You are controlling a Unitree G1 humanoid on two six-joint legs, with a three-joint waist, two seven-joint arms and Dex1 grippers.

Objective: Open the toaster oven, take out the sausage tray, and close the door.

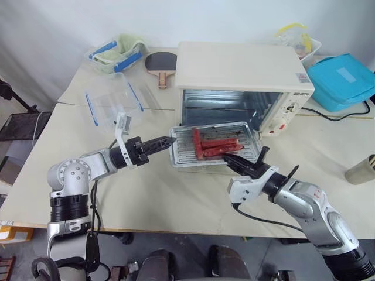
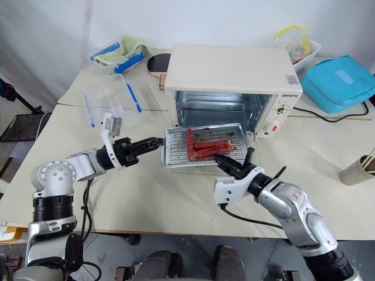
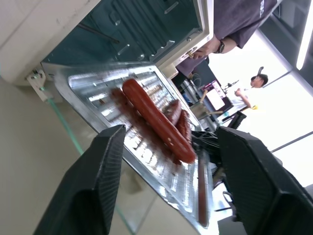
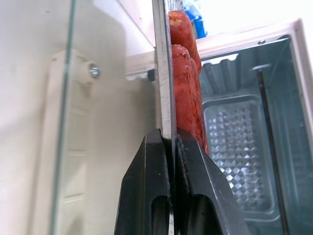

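The cream-white toaster oven (image 1: pixel 240 67) stands at the back of the table with its cavity showing. Its glass door (image 4: pixel 68 98) lies folded down flat in front, handle (image 4: pixel 66 161) outward. The silver sausage tray (image 1: pixel 181 153), carrying red sausages (image 1: pixel 214 146), sits out of the cavity just above the door. My right gripper (image 1: pixel 231 159) is shut on the tray's near rim (image 4: pixel 164 73), with the sausages (image 4: pixel 186 83) right beyond the grip. My left gripper (image 1: pixel 167 141) is open at the tray's left end, pointing at it, its fingers (image 3: pixel 102 171) spread and apart from the metal (image 3: pixel 98 93).
A clear plastic container with blue clips (image 1: pixel 111 99) lies left of the oven, another with a green cloth (image 1: pixel 117 52) behind it. A paddle (image 1: pixel 160 63) rests by the oven's back left corner. A blue bag (image 1: pixel 343 79), a cable (image 1: pixel 340 117) and a cup (image 1: pixel 362 170) are at the right. A person (image 3: pixel 234 19) stands off to the side.
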